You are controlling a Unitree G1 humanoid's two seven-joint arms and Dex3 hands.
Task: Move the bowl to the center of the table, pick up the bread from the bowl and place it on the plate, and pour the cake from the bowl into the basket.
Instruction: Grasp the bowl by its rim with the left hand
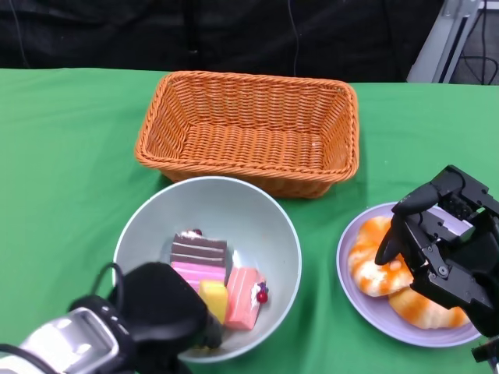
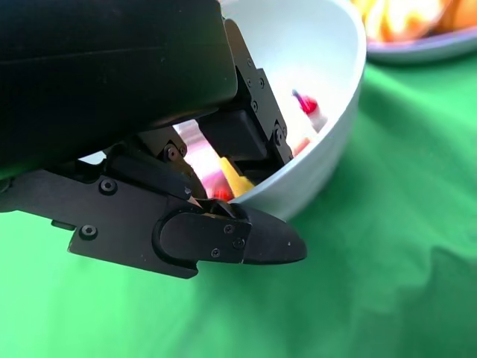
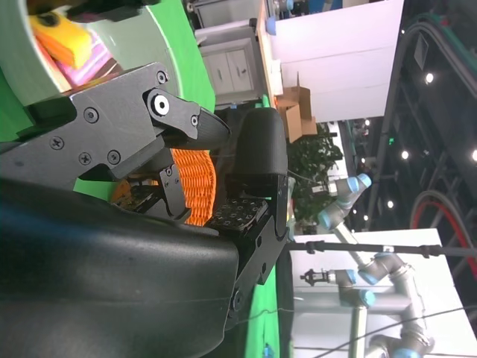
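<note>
Black left robot hand (image 1: 168, 312) straddling smooth round bowl (image 1: 257, 210) rim

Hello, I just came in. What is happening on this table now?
The left robot hand straddles the near rim of the pale bowl, which holds cake pieces. The bread already lies on the purple plate, and the right robot hand hangs open over it. The orange basket behind the bowl has no cake in it yet.

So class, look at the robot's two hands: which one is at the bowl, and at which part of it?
The left hand is open around the bowl's near rim, fingers inside and outside the wall. The right hand holds nothing, above the bread on the plate.
</note>
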